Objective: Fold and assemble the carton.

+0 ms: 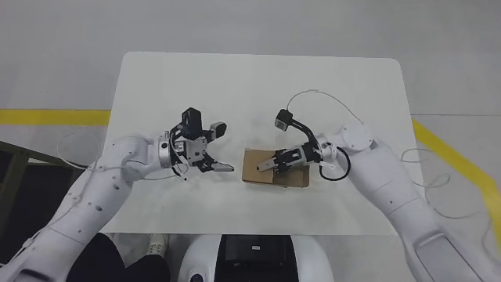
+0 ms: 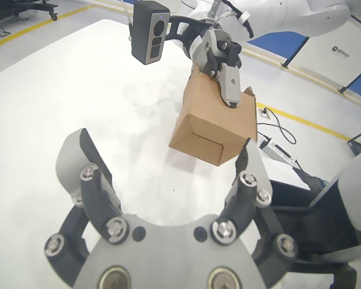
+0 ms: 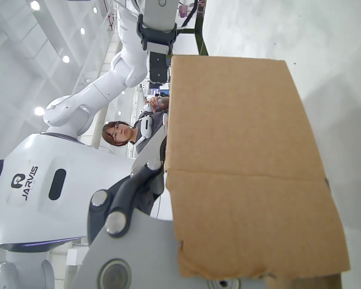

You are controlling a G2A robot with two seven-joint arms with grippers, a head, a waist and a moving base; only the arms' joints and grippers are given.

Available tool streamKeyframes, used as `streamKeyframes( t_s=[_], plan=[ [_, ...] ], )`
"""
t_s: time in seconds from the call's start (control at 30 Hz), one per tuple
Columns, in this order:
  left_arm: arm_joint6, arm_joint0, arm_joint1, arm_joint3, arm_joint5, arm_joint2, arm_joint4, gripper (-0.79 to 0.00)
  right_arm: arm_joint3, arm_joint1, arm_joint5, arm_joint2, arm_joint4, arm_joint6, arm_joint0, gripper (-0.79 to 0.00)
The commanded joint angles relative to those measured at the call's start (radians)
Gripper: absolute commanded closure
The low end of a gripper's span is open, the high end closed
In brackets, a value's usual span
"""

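Note:
A brown cardboard carton (image 1: 258, 176) is held above the white table (image 1: 235, 86), near its front edge. Its closed end (image 2: 198, 142) faces my left gripper, and one flap (image 2: 249, 92) sticks up at the far end. My right gripper (image 1: 268, 164) is shut on the carton's top wall, with one finger (image 2: 230, 88) lying flat on the outside. In the right wrist view that wall (image 3: 243, 151) hides the other finger. My left gripper (image 2: 167, 145) stands open a short way left of the carton, with nothing between its fingers.
A thin white cable (image 1: 321, 98) loops over the table behind the right arm. The table's front edge runs on the near side of the carton (image 2: 267, 157), with a power adapter (image 2: 276, 151) and cord on the floor beyond. Bare table lies to the left and at the back.

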Motion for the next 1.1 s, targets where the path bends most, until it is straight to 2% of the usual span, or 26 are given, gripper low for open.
streamKeyframes(
  t_s=[0.0,0.3,0.5,0.53,0.57,0.6,0.63,0.67,0.87,1.07],
  plan=[
    [0.033,0.001,0.005,0.015,0.000,0.001,0.043,-0.785,0.036,-0.013,-0.003,-0.027,0.007,-0.003,0.019,0.000],
    [0.088,0.003,0.015,0.047,0.000,-0.001,0.176,-0.785,0.157,-0.072,-0.046,-0.125,0.024,-0.046,0.087,0.000],
    [0.124,0.010,0.015,0.056,0.001,-0.018,0.190,-0.785,0.225,-0.107,-0.062,-0.168,0.044,-0.062,0.116,-0.003],
    [0.126,0.012,0.014,0.053,0.002,-0.020,0.193,-0.785,0.233,-0.111,-0.062,-0.174,0.046,-0.062,0.120,-0.034],
    [0.127,0.013,0.013,0.049,0.005,-0.021,0.200,-0.785,0.243,-0.115,-0.064,-0.177,0.050,-0.064,0.123,-0.194],
    [0.126,0.015,0.013,0.045,0.008,-0.021,0.209,-0.785,0.250,-0.118,-0.068,-0.178,0.057,-0.067,0.125,-0.317],
    [0.128,0.017,0.012,0.042,0.010,-0.021,0.216,-0.785,0.254,-0.121,-0.067,-0.182,0.054,-0.067,0.129,-0.514],
    [0.128,0.019,0.011,0.042,0.012,-0.020,0.219,-0.785,0.260,-0.122,-0.071,-0.183,0.053,-0.071,0.133,-0.785],
    [0.116,0.029,0.002,0.052,0.043,-0.020,0.197,-0.785,0.294,-0.117,-0.096,-0.155,0.077,-0.096,0.146,-0.785],
    [0.093,0.054,-0.003,0.022,0.061,-0.016,0.193,-0.785,0.246,-0.085,-0.092,-0.094,0.107,-0.092,0.121,-0.785]
  ],
)
